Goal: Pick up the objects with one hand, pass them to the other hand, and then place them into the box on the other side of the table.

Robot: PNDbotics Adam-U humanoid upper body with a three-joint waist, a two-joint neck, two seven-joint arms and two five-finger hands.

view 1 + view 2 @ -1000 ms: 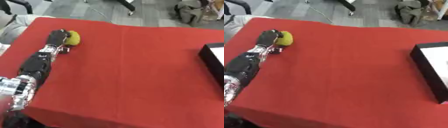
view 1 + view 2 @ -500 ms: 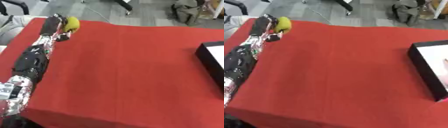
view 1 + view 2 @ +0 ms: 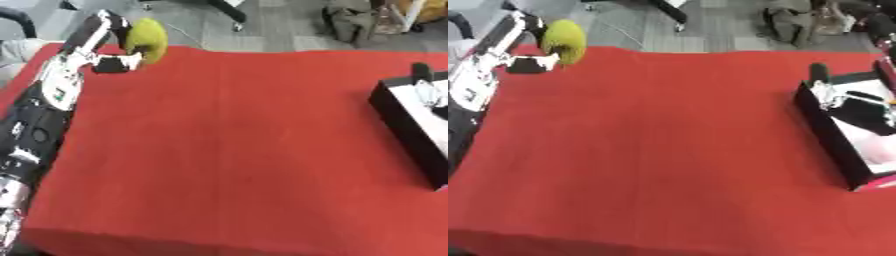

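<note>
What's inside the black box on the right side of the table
The black box shows a white floor with something pale pink near its front. The right hand hangs over its far end, hiding what lies beneath.

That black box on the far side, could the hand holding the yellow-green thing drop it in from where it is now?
Probably not. The left hand holds the yellow-green object at the table's far left corner, while the black box sits at the right edge, with the whole red tabletop between them.

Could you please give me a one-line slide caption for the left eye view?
The left hand grips a yellow-green object above the red table's far left corner; the black box waits right.
</note>
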